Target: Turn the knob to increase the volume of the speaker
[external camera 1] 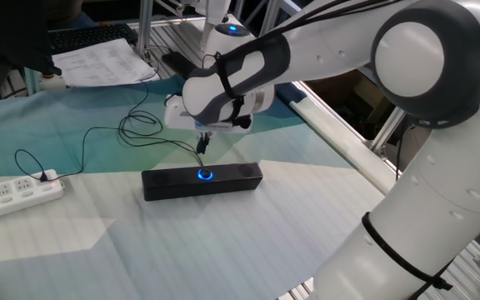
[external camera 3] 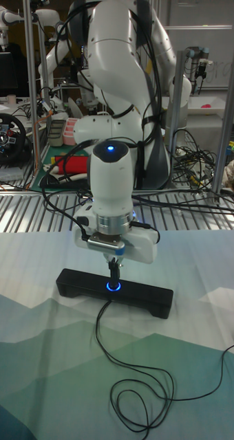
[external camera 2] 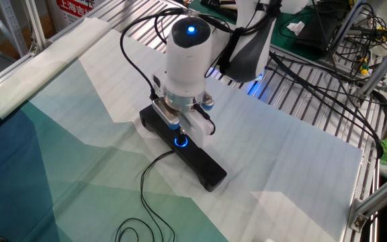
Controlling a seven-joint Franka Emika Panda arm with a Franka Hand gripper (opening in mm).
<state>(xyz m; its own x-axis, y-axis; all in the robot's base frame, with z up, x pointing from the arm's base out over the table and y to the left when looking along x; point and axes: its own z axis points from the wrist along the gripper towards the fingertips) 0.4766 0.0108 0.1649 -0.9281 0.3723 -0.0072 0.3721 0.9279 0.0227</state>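
Observation:
The speaker [external camera 1: 202, 182] is a long black bar lying on the teal and white cloth, also seen as speaker [external camera 2: 183, 149] and speaker [external camera 3: 113, 290]. Its knob [external camera 1: 203, 174] glows blue at the middle of the bar, showing as knob [external camera 2: 179, 141] and knob [external camera 3: 113, 287]. My gripper [external camera 1: 203, 148] points straight down just above the knob, with a small gap below the tips. The dark fingers [external camera 3: 114, 269] stand pressed together, holding nothing. In the other fixed view the fingertips show below the white hand [external camera 2: 183, 117].
A thin black cable [external camera 3: 134, 395] runs from the speaker and loops over the cloth [external camera 1: 140, 125]. A white power strip [external camera 1: 15, 196] lies at the left. Papers [external camera 1: 98, 62] sit at the back. A metal grating [external camera 2: 301, 101] borders the cloth.

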